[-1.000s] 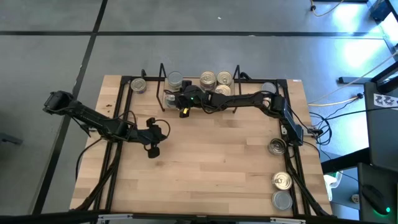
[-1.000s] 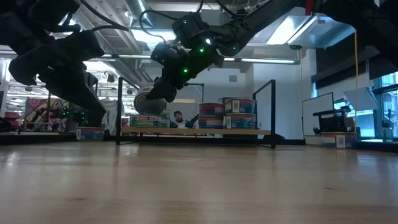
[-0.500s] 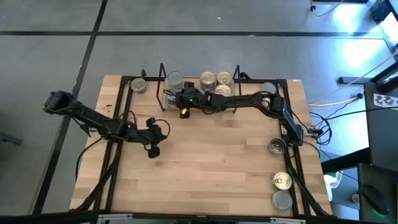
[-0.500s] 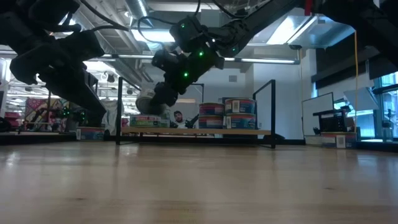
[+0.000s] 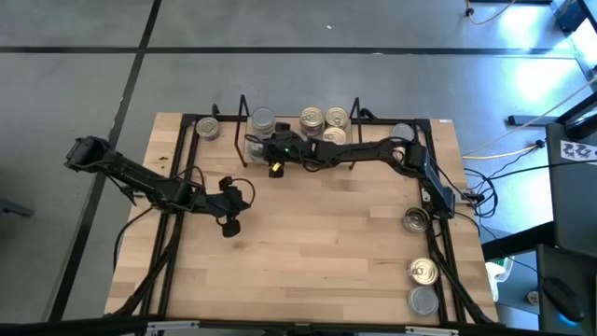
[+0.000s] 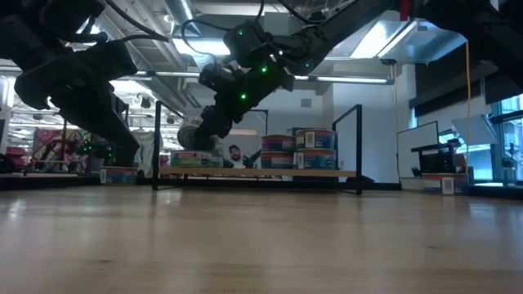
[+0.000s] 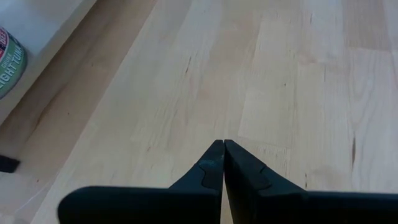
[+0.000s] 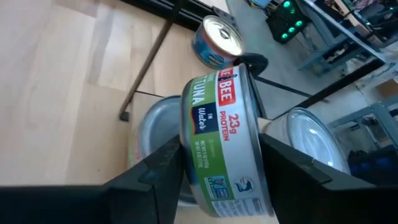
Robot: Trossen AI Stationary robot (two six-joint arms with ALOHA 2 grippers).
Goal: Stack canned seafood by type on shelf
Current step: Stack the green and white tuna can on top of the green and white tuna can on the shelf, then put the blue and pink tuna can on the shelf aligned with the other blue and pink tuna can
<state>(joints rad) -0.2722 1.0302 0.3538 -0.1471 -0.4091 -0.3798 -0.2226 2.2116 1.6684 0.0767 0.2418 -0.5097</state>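
Your left gripper [image 5: 229, 227] sits low over the bare light wooden tabletop [image 5: 317, 243] at its left-middle, arm stretched in from the left edge, fingers [image 7: 214, 167] pressed together on nothing. At the far left, a single blue-sided round tin [image 5: 208, 128] stands outside the shelf's black wire end frame [image 5: 244, 119].

Your right arm reaches leftward across the far side; the right gripper [image 5: 264, 147] hangs over the left end of the low wooden shelf [image 6: 270, 172], pinching a green-and-white labelled round metal tuna can [image 8: 221, 149] by its flat ends, tilted, just above a grey-topped tin [image 8: 155, 134] on the shelf. From overhead the held can is mostly hidden under the gripper.

Right of it, gold pull-tab tins [image 5: 324, 119] sit stacked on the shelf. Four more loose tins [image 5: 420, 271] lie along the tabletop's right edge.
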